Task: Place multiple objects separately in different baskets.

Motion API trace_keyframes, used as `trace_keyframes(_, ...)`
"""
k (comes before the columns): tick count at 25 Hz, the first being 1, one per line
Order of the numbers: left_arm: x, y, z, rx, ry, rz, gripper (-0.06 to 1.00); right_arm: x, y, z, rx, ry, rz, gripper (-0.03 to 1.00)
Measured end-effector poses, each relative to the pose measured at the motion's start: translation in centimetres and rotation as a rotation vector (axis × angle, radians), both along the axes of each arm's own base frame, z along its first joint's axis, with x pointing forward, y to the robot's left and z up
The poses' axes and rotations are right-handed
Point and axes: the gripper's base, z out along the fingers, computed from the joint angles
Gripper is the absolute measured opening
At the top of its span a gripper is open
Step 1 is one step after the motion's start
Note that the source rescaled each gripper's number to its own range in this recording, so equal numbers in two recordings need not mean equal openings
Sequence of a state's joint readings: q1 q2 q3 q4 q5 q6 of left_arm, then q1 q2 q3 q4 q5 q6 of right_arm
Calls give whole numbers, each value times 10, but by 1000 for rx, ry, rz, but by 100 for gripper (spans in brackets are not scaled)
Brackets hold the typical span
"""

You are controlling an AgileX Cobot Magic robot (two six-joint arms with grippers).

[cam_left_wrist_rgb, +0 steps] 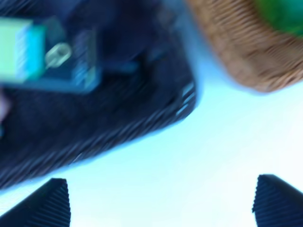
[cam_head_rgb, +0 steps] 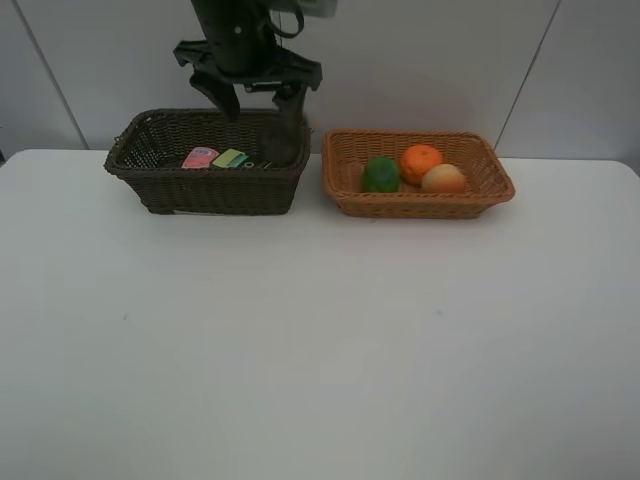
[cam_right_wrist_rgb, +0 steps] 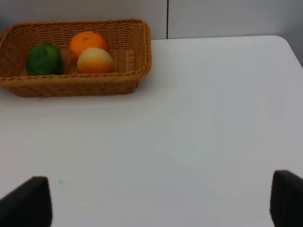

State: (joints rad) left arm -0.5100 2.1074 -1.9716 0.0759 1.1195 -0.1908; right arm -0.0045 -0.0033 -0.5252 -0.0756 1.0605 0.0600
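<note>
The dark brown basket stands at the back left and the light tan basket at the back right. The tan basket holds the green lime, the orange mandarin and the yellow-orange fruit. The dark basket holds the pink tube and a green-labelled dark item, perhaps the pump bottle. The mauve cup is not clearly seen. My left gripper hovers open and empty over the dark basket's right half; its wrist view is blurred. My right gripper is open and empty over bare table, facing the tan basket.
The white table stretches in front of both baskets. A grey wall stands close behind them. The two baskets sit side by side with a narrow gap between them. The right arm is out of the high view.
</note>
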Motion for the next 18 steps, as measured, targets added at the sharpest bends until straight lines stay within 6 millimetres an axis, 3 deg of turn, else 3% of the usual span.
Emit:
trace_keyframes(5,-23,74,32,7,36,154,100,0,0,0,0,0,0,100)
trace_keyframes(9,-64,138,51,-5,10,278,100,0,0,0,0,0,0,100)
trace_keyframes(13,-133,187,62,12,-34,369,100,0,0,0,0,0,0,100)
trace_keyframes(18,-224,206,64,10,-137,348,100,0,0,0,0,0,0,100)
